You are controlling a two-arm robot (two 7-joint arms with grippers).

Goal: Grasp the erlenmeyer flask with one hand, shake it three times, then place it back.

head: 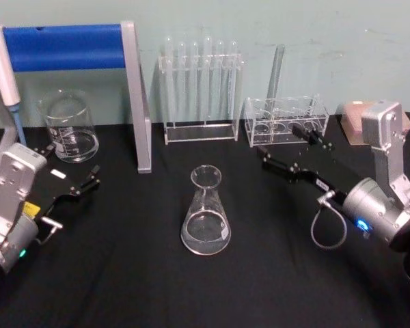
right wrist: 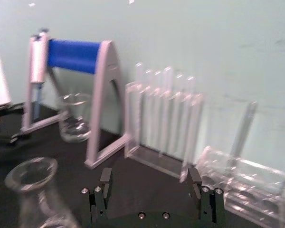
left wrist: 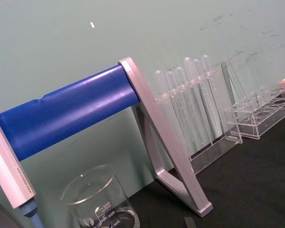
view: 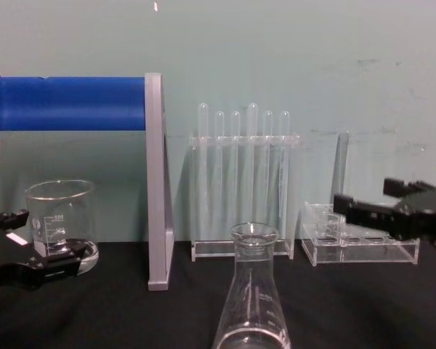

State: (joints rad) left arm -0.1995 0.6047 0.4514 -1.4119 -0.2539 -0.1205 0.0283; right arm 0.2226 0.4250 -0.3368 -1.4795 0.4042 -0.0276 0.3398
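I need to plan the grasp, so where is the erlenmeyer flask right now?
In the head view the erlenmeyer flask stands upright mid-table, between the left gripper and right gripper, in front of the test tube rack.

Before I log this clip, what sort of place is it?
Most likely a lab bench set up for a demo: an erlenmeyer flask stands on a black table before a rack of test tubes and a graduated beaker, with a pale green wall behind.
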